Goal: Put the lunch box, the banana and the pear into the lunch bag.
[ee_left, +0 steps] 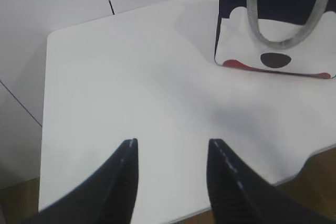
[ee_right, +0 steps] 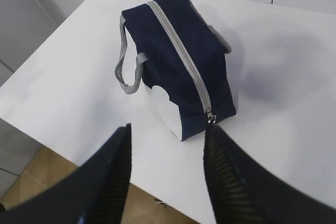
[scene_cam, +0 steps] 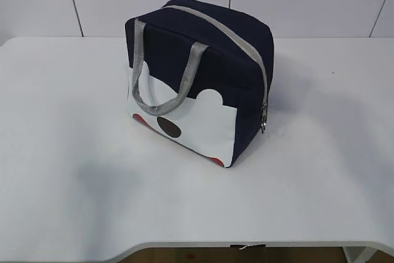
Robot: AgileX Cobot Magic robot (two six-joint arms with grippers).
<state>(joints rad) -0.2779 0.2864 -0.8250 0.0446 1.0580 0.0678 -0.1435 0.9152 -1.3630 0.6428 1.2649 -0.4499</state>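
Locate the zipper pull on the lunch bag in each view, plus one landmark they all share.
Exterior view: zipper pull hangs at the lunch bag's right end, right of centre.
Left wrist view: not in it; only the bag's white front panel, upper right.
Right wrist view: zipper pull at the bag's near end, centre, between the fingers.
Shared landmark: the grey handle.

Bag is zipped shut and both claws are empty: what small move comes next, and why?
Probably bring the right claw down to the zipper pull at the bag's near end. The zipper runs closed across the top, so nothing can go in yet, and that pull lies just ahead of the claw.
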